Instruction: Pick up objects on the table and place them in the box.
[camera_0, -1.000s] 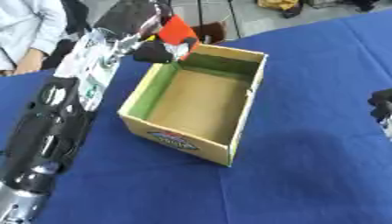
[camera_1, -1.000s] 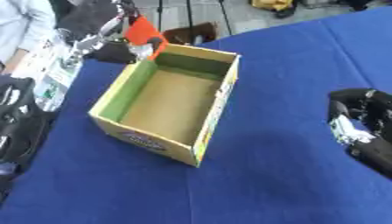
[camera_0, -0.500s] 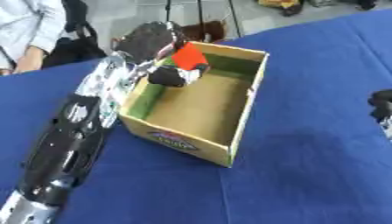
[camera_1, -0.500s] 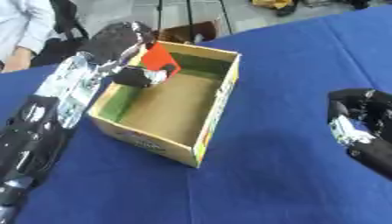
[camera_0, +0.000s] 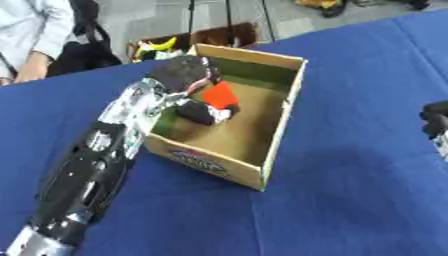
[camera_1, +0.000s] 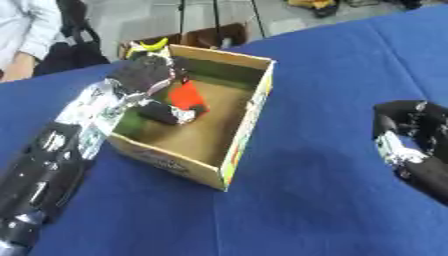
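Item 1: blue table (camera_0: 350, 165), covering most of your view. Item 2: open cardboard box (camera_0: 278, 127), green inner wall, set toward the table's far edge; a printed label on its near outer wall, writing unreadable. Item 3: your left hand (camera_0: 188, 80), reaching inside the box, fingers curled round a red object (camera_0: 219, 95). Item 4: your right hand (camera_1: 411, 145), at the table's right edge, fingers relaxed, holding nothing.

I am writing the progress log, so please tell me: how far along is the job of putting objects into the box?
Done: nothing lies loose in the cardboard box. In hand: the left hand is inside the box, its fingers curled around a red object, not yet released. Left: letting go and withdrawing. No other object shows on the blue table. The right hand rests at the right edge.
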